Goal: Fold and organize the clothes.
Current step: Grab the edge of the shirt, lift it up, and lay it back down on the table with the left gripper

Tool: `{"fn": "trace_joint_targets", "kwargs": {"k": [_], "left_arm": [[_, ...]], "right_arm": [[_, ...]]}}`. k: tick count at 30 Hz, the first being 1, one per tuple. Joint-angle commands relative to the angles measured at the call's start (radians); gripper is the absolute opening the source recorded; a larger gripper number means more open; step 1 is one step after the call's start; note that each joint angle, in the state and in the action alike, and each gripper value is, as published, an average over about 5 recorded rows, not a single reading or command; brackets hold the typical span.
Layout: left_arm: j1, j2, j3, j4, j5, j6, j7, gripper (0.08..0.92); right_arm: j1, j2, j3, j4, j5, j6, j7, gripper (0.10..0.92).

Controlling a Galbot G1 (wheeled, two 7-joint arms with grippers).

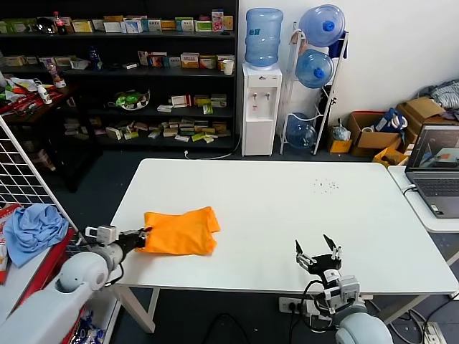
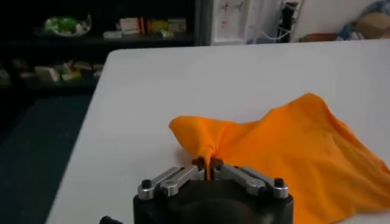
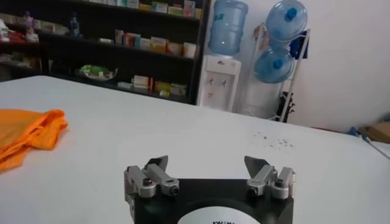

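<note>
The orange T-shirt (image 1: 179, 231) lies bunched and folded on the white table (image 1: 287, 208) near its front left corner; no lettering shows. My left gripper (image 1: 145, 237) is shut on the shirt's left edge. In the left wrist view the gripper (image 2: 208, 164) pinches a gathered fold of the shirt (image 2: 292, 152). My right gripper (image 1: 318, 249) is open and empty above the table's front edge, right of centre. In the right wrist view the gripper (image 3: 207, 164) stands wide apart, and the shirt (image 3: 27, 134) shows far off.
A light blue cloth (image 1: 32, 228) lies on a rack left of the table. A laptop (image 1: 436, 168) sits on a side table at right. Shelves, a water dispenser (image 1: 259, 107) and boxes stand behind. Small dark specks (image 1: 326, 185) mark the tabletop.
</note>
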Motion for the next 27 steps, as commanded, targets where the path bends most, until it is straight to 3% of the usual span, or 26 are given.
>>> {"fn": "trace_joint_targets", "kwargs": {"k": [1,19,23,27], "left_arm": [[-0.011,0.215,-0.039,0.141,0.178,-0.033,0.008,0.124],[-0.111,0.481,-0.023,0.154,0.23,-0.056,0.032,0.124],[-0.123,0.5,-0.008,0.128,0.198,-0.046,0.028,0.124],[-0.11,0.474,0.0,0.073,0.145,-0.022,0.005,0.124]], "right_arm": [[0.035,0.001,-0.028,-0.01,0.005,0.001,-0.001,0.823],[0.034,0.02,-0.032,0.0,0.002,0.008,-0.003,0.823],[0.025,0.031,-0.037,0.005,-0.008,0.009,-0.003,0.823],[0.012,0.039,-0.036,0.01,-0.016,0.014,-0.004,0.823]]}}
